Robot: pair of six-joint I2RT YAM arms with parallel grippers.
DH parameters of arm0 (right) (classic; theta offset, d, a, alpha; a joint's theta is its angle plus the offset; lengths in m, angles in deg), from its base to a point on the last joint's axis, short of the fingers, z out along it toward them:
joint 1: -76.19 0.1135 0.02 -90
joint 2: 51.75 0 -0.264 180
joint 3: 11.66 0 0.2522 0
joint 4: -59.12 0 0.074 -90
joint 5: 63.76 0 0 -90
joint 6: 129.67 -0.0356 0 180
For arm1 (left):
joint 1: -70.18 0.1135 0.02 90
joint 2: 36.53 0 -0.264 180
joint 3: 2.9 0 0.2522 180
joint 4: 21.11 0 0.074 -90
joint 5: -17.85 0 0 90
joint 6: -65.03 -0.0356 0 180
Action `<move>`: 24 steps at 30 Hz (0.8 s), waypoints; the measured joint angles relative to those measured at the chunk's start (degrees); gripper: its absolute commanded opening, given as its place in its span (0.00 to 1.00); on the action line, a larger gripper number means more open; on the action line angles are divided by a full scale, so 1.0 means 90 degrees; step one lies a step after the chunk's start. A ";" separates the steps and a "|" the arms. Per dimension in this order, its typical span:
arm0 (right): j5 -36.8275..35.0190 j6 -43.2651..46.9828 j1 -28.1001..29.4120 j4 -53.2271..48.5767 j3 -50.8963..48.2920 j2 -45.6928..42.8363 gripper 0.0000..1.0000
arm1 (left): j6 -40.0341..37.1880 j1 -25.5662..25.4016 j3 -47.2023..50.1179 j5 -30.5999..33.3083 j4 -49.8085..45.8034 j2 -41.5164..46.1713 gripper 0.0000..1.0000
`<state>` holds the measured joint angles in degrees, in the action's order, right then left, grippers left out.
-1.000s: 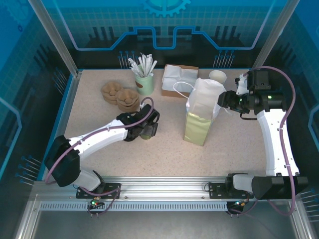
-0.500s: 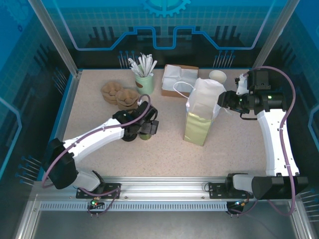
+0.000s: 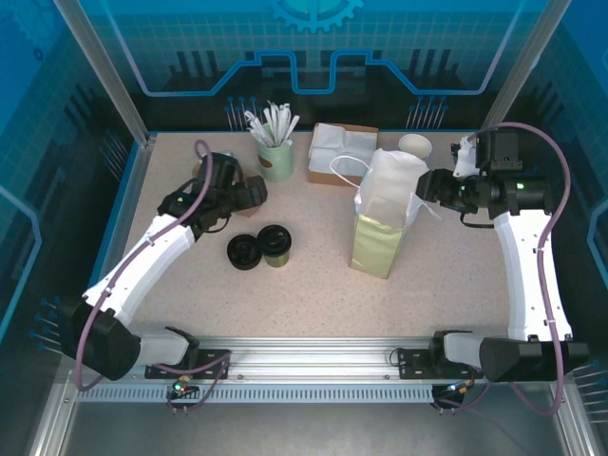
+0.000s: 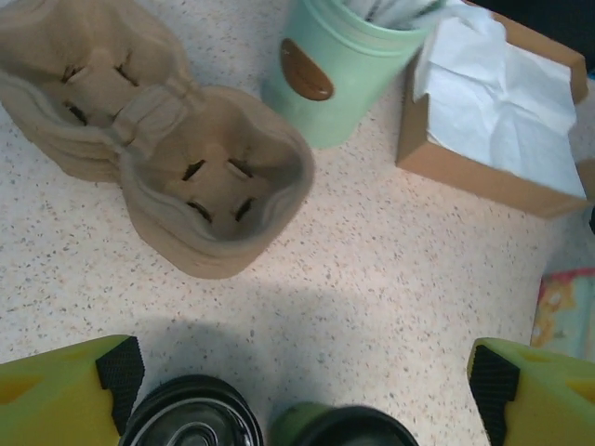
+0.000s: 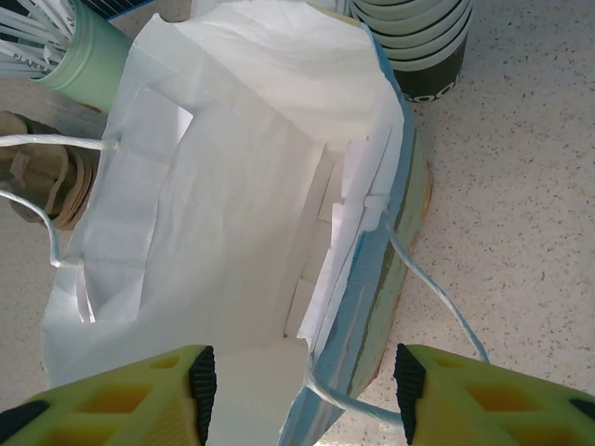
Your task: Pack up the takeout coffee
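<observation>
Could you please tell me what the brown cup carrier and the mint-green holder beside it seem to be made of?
The cup carrier looks like moulded paper pulp: matte tan, with soft rounded edges and punched slits. The mint-green holder looks like painted metal or glazed ceramic: smooth, faint sheen, ridged rim; I cannot tell which.

**Q:** Items at rear-left of table [image 3: 313, 294]?
**A:** One pulp cup carrier [image 4: 209, 186], cavities up. Just to its right is a mint-green holder [image 3: 276, 160], upright, w/ white sticks [image 3: 271, 123].
**Q:** Rear centre?
**A:** Cardboard box [image 4: 465, 172], open top, white paper [image 4: 502, 93] inside.
**Q:** Right side and mid-table?
**A:** White paper bag [image 5: 242, 186], upright, mouth open, string handles. Nested cup stack [image 5: 418, 46] stands behind the bag. Loose black lid [image 3: 243, 252] lies flat mid-table, well left of the bag.
</observation>
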<state>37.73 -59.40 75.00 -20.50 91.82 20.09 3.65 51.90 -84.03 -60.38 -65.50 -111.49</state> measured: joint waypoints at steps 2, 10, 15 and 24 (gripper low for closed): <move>0.0063 -0.0007 0.0000 -0.0017 0.0000 -0.0012 0.56 | 0.0350 0.0517 0.0296 -0.0554 0.0381 -0.0070 0.84; 0.0284 -0.0049 0.0000 -0.0017 0.0000 -0.0163 0.55 | 0.1387 0.1537 0.0636 -0.1783 0.1467 -0.0962 0.77; 0.0340 -0.0049 -0.0012 -0.0015 -0.0002 -0.0238 0.55 | 0.1627 0.1719 0.0631 -0.1979 0.1705 -0.1333 0.75; 0.0457 -0.0046 -0.0124 -0.0017 -0.0002 -0.0240 0.55 | 0.1814 0.1770 0.0527 -0.2011 0.1795 -0.1647 0.68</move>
<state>41.84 -59.81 73.89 -20.66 91.80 17.92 19.98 67.83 -79.29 -78.48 -49.35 -126.31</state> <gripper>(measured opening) 0.553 0.707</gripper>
